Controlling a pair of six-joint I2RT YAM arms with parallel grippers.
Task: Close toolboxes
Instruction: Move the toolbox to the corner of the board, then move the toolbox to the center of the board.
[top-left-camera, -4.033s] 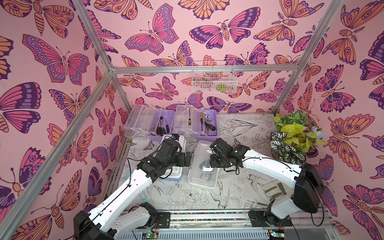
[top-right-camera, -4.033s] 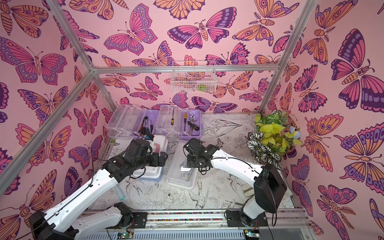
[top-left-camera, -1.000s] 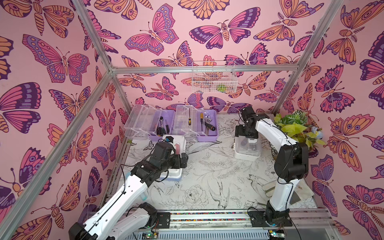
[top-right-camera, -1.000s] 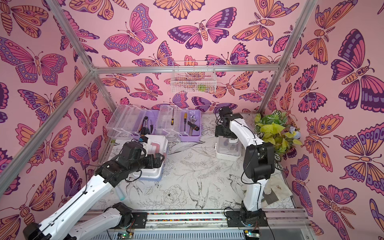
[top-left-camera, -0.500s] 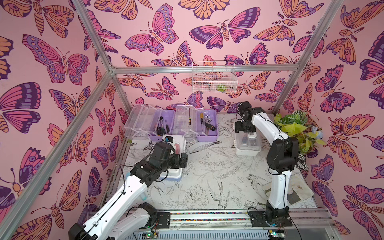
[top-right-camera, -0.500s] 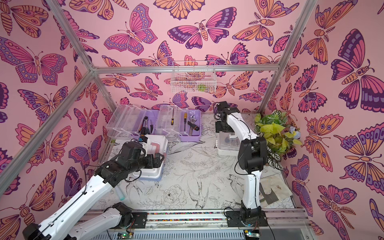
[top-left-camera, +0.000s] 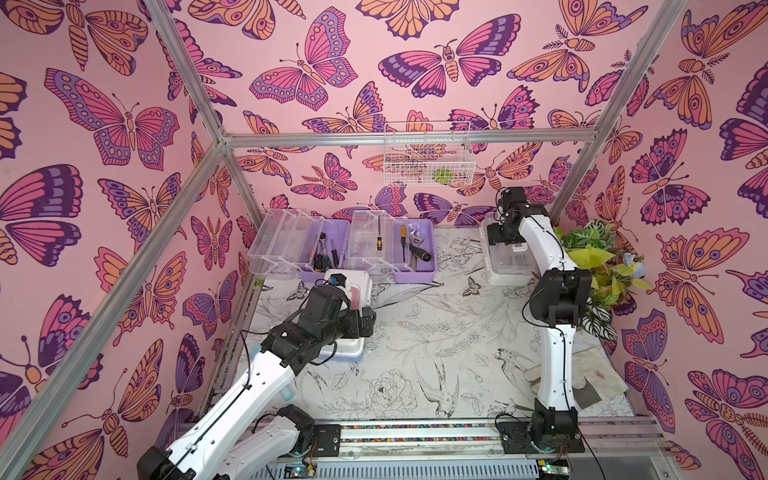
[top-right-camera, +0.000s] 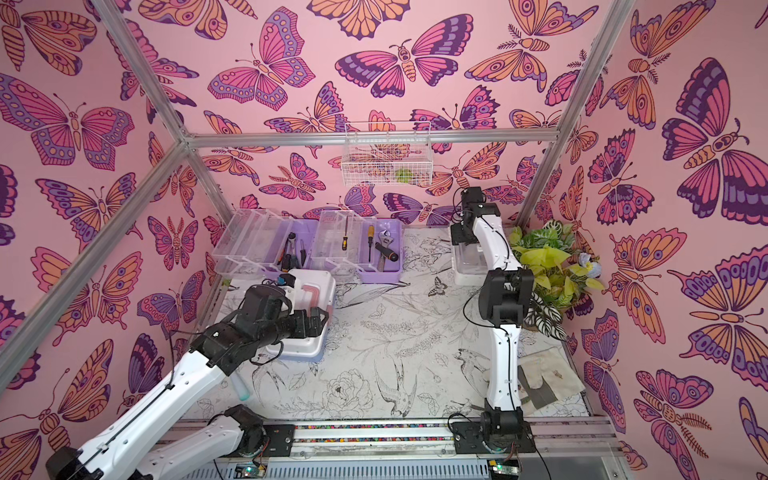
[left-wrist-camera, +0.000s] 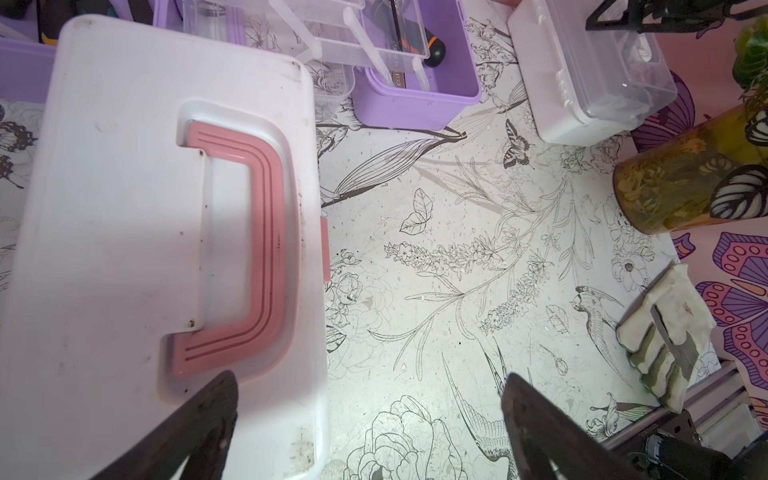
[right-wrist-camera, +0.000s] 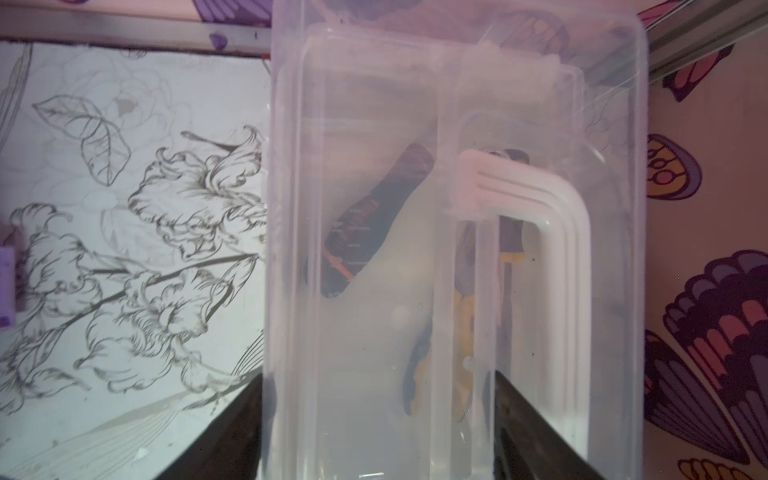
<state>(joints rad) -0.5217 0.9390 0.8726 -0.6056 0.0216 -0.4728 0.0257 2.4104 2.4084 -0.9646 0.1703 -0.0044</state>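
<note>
Along the far edge of the tabletop (top-left-camera: 436, 353), at the left, side by side: the left purple toolbox (top-left-camera: 337, 232) and the right purple toolbox (top-left-camera: 420, 266). Both stand with clear lids (top-left-camera: 286, 237) thrown back and hand tools (top-left-camera: 417, 253) lying bare inside.

Just nearer than these, the white-lidded toolbox (left-wrist-camera: 104, 166), lid down, pink handle (left-wrist-camera: 266, 232) folded flat in its recess. Over that box's right edge, at its near half, the left end effector (left-wrist-camera: 370, 386): released, spread wide, grasping nothing. One finger (left-wrist-camera: 216, 399) above the lid beside the handle's end, the other above bare tabletop to the right. Touching the lid or not: cannot tell.

At the far right, beside the potted plant (top-left-camera: 594, 257), the white toolbox (top-left-camera: 505, 266), clear lid down, dark tools (right-wrist-camera: 374, 224) dimly visible through it. Directly above its far end, pointing down, the right end effector (right-wrist-camera: 376, 380). Fingers apart in the wrist view, one at the box's long edge, the other over the middle of the lid next to the white handle (right-wrist-camera: 561, 249). Cannot tell whether clenched on the box, pressing it, or free of it.
</note>
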